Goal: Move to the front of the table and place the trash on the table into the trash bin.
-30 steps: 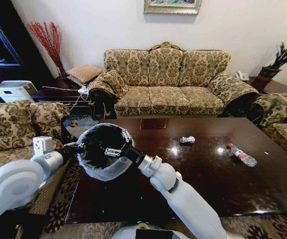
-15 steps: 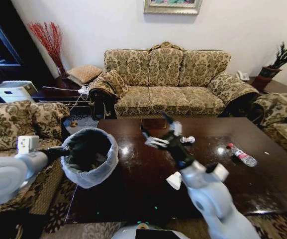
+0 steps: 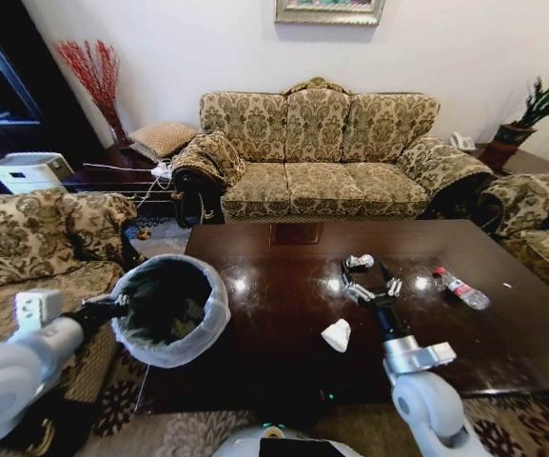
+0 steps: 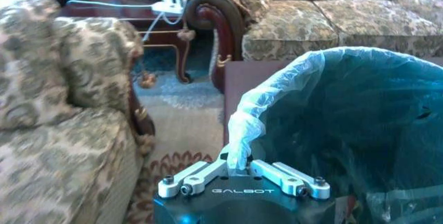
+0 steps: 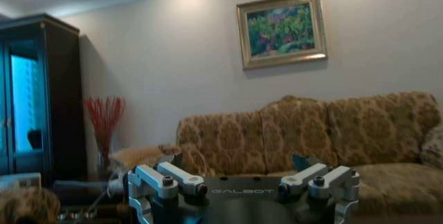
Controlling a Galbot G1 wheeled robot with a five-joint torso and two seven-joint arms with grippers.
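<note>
- The table [image 3: 284, 324] is the largest thing here, dark and glossy, and it lies under the fingers of the right gripper; a three-seat sofa [image 3: 317, 152] with a flower pattern stands beyond its far edge.
- The trash bin [image 3: 169, 309], black with a white liner [image 4: 270, 105] folded over its rim, is at the left end of the table. The left gripper [image 4: 239, 169] holds it there: its fingers are clenched on the rim and the liner, as the left wrist view shows, and the mouth of the bin opens just beyond them. Some trash lies inside.
- The right gripper [image 3: 371, 286] is over the middle of the table, pointing toward the sofa. Its fingers [image 5: 155, 175] are spread wide and nothing is between them.
- The bottle [image 3: 461, 289], clear plastic with a red cap and label, lies on its side on the table, near the right gripper's fingers on the right and apart from them.
- A small crinkled wrapper [image 3: 358, 261] lies on the table just beyond the tips of the right gripper's fingers, toward the sofa. I cannot tell if they touch it.
- A tiny white scrap [image 3: 507, 284] lies on the table farther right, past the bottle, well apart from both grippers.
</note>
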